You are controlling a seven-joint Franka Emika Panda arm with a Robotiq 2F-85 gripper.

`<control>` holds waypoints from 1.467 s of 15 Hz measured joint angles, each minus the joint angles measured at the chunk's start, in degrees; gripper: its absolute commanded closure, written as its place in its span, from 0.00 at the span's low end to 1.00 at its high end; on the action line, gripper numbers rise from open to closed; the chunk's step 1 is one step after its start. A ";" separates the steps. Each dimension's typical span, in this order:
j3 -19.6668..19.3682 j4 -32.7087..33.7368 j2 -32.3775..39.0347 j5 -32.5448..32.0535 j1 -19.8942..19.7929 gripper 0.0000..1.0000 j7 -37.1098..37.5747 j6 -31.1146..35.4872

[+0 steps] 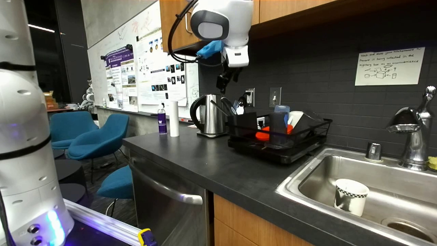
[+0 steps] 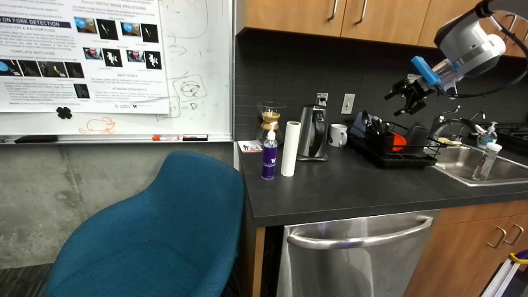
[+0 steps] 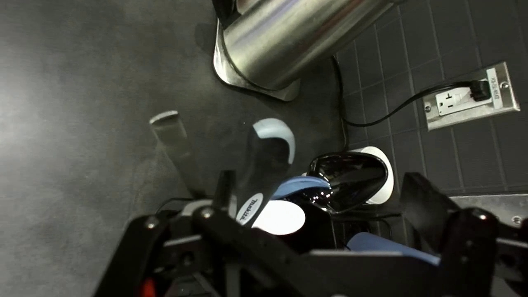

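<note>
My gripper (image 3: 319, 183) is open with nothing between its fingers, hanging above the utensils in the dish rack (image 2: 396, 161). Between the two fingers in the wrist view appear a glossy black spoon (image 3: 350, 179), a white oval end (image 3: 280, 217) and a dark handle marked "makita" (image 3: 268, 159). Beyond the left finger a translucent handle (image 3: 171, 132) sticks out. A white mug (image 3: 385, 177) is partly hidden behind the spoon. In both exterior views the gripper (image 2: 394, 105) is well above the rack, apart from everything. The steel kettle (image 1: 213, 114) stands beside the rack.
A purple-labelled spray bottle (image 2: 269, 159) and a white paper roll (image 2: 291, 148) stand near the counter's end. The sink (image 1: 329, 164) holds a checker-rimmed mug (image 1: 351, 198). Wooden cabinets (image 2: 297, 16) hang overhead. A wall outlet (image 3: 470, 97) has a black cord plugged in.
</note>
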 measured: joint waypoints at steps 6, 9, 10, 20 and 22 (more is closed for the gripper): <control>0.28 0.01 -4.37 -12.03 0.00 0.00 -1.29 -1.58; 0.28 -0.07 -6.84 -19.28 -0.03 0.00 -3.29 -3.27; 0.28 -0.09 -7.66 -21.61 -0.03 0.00 -4.17 -3.98; 2.66 -3.47 -15.30 -40.68 0.05 0.00 -17.88 -9.65; 3.09 -4.98 -17.17 -43.48 0.09 0.00 -21.93 -9.66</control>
